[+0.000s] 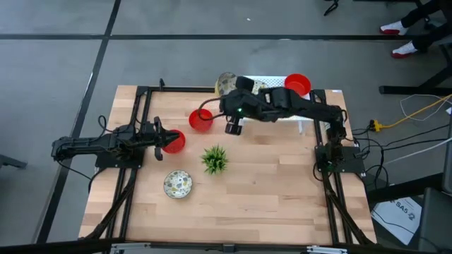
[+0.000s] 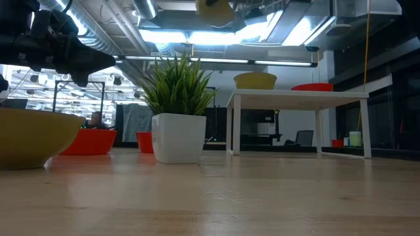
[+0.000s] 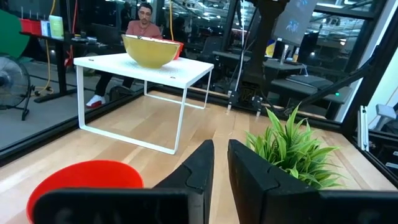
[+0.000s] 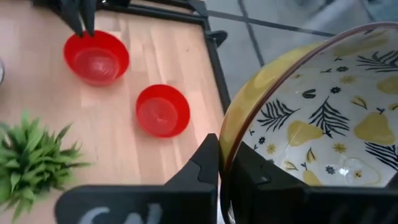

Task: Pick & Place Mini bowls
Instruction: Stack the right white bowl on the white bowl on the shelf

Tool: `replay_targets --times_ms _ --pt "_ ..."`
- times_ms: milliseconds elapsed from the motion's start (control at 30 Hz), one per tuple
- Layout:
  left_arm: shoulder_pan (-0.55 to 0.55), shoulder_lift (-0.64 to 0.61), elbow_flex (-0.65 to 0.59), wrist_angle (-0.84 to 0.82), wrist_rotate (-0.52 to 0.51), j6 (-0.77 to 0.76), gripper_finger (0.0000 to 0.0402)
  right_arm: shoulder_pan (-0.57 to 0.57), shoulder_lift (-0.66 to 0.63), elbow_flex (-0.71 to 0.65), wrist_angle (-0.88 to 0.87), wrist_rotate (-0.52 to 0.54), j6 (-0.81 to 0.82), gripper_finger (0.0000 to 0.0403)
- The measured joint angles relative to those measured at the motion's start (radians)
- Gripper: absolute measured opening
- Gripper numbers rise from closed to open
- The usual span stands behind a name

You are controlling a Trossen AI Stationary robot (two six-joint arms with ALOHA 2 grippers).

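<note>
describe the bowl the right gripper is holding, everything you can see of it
The patterned bowl is glossy, ceramic-looking, yellow outside with a thin dark rim. Its cream inside carries yellow pears, black leaf sprigs and small flowers. The right gripper is shut on its rim, one finger inside and one outside, holding it off the table. In the high view it sits near the table's far edge beside the white rack.

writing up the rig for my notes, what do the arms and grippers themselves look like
Both arms are black and jointed, with black cables trailing along them. The left gripper ends in two flat, tapered black fingers. The right gripper has matching wedge-shaped black fingers, with part of a white marking on the body below them. A small green light glows on the right arm.
</note>
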Motion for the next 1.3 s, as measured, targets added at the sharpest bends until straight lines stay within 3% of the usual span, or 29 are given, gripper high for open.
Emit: replay_targets --times_ms 100,433,1067,1300 --pt "0.000 0.000 0.000 0.000 0.000 0.000 0.0040 -0.018 -0.009 -0.004 -0.009 -0.053 -0.071 0.0014" --pt "0.000 0.000 0.000 0.000 0.000 0.000 0.0044 -0.110 -0.009 -0.006 -0.032 -0.079 -0.181 0.0014" --pt "0.000 0.000 0.000 0.000 -0.002 0.000 0.0043 -0.295 -0.008 -0.006 -0.300 -0.156 -0.136 0.0014" --pt "0.000 0.000 0.000 0.050 -0.242 0.025 0.0038 -0.345 -0.007 -0.006 -0.335 -0.222 -0.098 0.0014"
